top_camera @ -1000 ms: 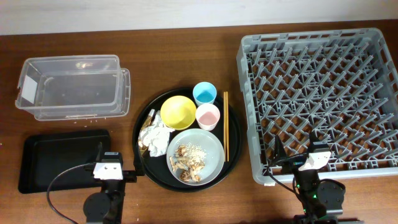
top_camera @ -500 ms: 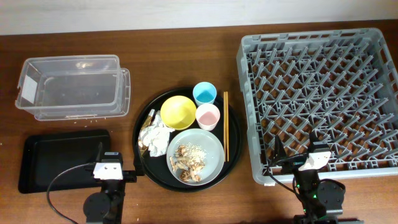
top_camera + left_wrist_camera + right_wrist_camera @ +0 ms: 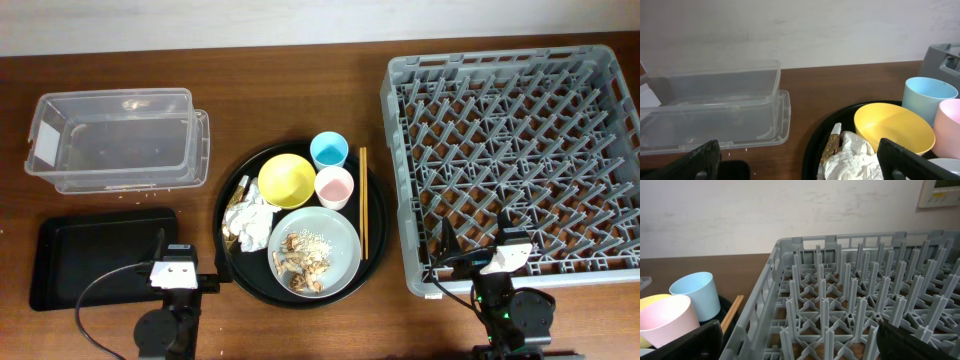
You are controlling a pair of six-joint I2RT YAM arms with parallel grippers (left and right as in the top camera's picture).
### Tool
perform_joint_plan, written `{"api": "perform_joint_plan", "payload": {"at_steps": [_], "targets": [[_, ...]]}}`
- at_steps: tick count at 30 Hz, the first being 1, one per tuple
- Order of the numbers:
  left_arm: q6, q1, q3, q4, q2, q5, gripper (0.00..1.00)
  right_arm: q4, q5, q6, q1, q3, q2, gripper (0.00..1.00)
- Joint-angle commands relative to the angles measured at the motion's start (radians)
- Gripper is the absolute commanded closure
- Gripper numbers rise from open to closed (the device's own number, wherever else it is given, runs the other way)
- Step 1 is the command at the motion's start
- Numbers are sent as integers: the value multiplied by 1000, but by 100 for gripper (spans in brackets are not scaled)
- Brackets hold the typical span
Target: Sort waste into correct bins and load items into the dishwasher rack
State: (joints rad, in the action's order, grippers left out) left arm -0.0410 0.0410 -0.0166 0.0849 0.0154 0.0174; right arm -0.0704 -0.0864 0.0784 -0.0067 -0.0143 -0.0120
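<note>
Opening step, by my reading: nothing sorted, nothing loaded.

Left gripper (image 3: 797, 145) sits raised at the near edge of the desk (image 3: 280, 100), by the right end of the flat black tray (image 3: 90, 255). Fingers wide apart, nothing between them. Right gripper (image 3: 799, 326) is also at the near edge, over the near-left corner of the dishwasher rack (image 3: 395, 180). Fingers likewise spread, holding nothing.

The rack fills the desk's right side, no dish on its pegs. Clear box (image 3: 115, 98) at the far-left corner, flat black tray in front of it at the near-left corner.

Everything to be handled sits on the round black tray (image 3: 222, 215), mid-desk toward the near edge:
- napkin (image 3: 250, 222) at its left edge, wrapper (image 3: 243, 185) just beyond it
- yellow bowl (image 3: 286, 180) in the middle
- blue cup (image 3: 329, 150) and pink cup (image 3: 334, 186) to the far right
- chopsticks (image 3: 362, 200) along the right edge
- plate (image 3: 340, 235) on the near side, carrying the food scraps (image 3: 303, 258)

Likely next move: the left arm goes for the napkin, the waste nearest its fingers. That calls for a descent, a short swing right and a soft close on the paper — the wrapper lies close enough to get caught too. For the right arm a cup rim looks easier than the flat, thin chopsticks. The plate should wait until its scraps are off.
</note>
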Motion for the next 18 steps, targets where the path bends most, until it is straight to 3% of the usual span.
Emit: {"api": "perform_joint_plan", "payload": {"at_steps": [1,5,7,9,14,18], "targets": [[7,2,8,-2,-8,-11,1,0,9,0,6,9,6,1],[7,2,8,-2,-8,-15,1,0,9,0,6,9,6,1],[105,2,6,-21,-8,-203,1,0,9,0,6,9,6,1],[238,2,6,-45,-8,-565,1,0,9,0,6,9,6,1],[238,2,6,-111,-8,-830,0,0,9,0,6,9,6,1],[239,2,4,-383,-8,-992,1,0,9,0,6,9,6,1]]}}
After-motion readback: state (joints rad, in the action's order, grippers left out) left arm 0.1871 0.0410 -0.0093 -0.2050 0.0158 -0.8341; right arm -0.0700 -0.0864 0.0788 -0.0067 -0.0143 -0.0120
